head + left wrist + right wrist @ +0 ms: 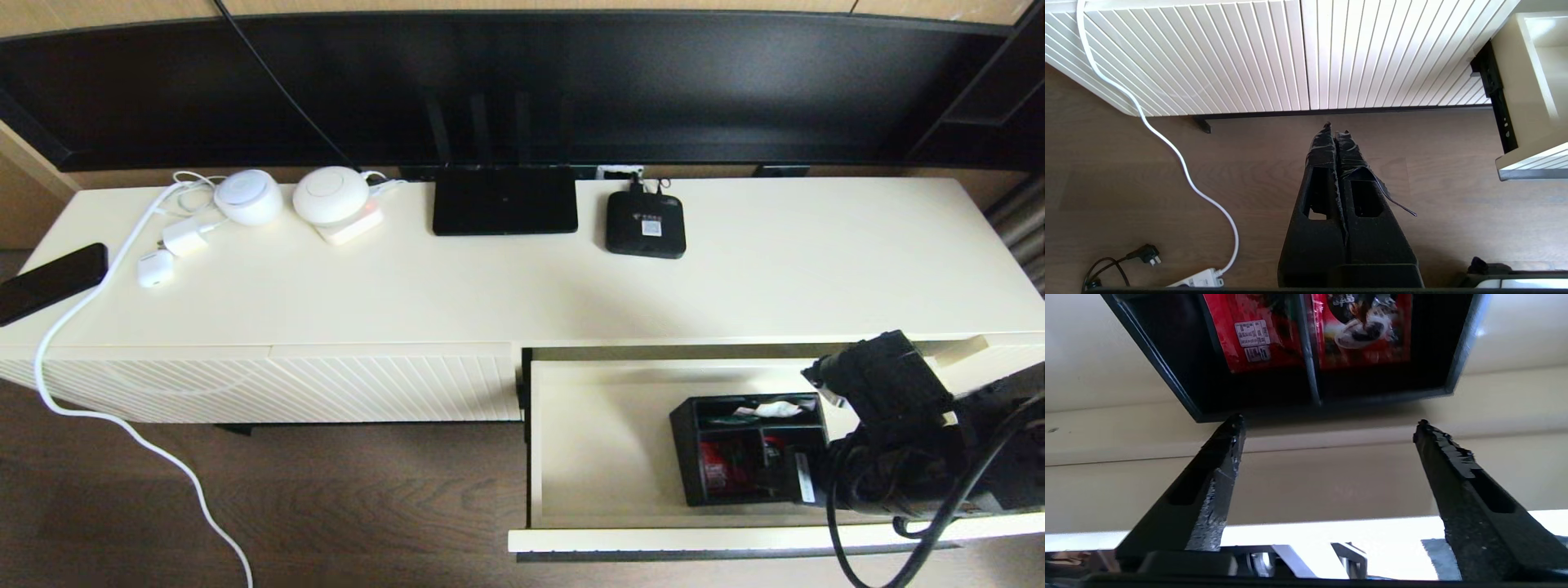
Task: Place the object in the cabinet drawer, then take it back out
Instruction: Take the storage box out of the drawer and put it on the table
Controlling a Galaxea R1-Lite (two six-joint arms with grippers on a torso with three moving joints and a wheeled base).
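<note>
two arms, one at work. the right hand (1327, 428) hangs over the right part of the pulled-out drawer (604, 441), its fingers (1216, 477) spread wide with nothing between them; in the right wrist view both tips sit just short of the box's (747, 449) near wall, apart from it. in the head view the right arm covers the box's right edge.

the box rests on the drawer floor, right of the middle, upright, near the drawer's front wall. it is black with dividers. red packets (1306, 330) lie in its front compartments and a white-teal packet (767, 408) in the back one.

the left hand (1336, 130) is parked low over the wood floor (1167, 212) in front of the cabinet, fingers pressed together, holding nothing. beside it a white cable (1167, 143) runs down the diagonal-ribbed panel (326, 384) and across the floor to a power strip (1198, 279).

on the bench (775, 269) top, well apart from the drawer, sit a flat black router (504, 200), a small black set-top box (645, 224), two round white devices (331, 194), a white charger (184, 237) and a dark phone (51, 280) at the left edge.
</note>
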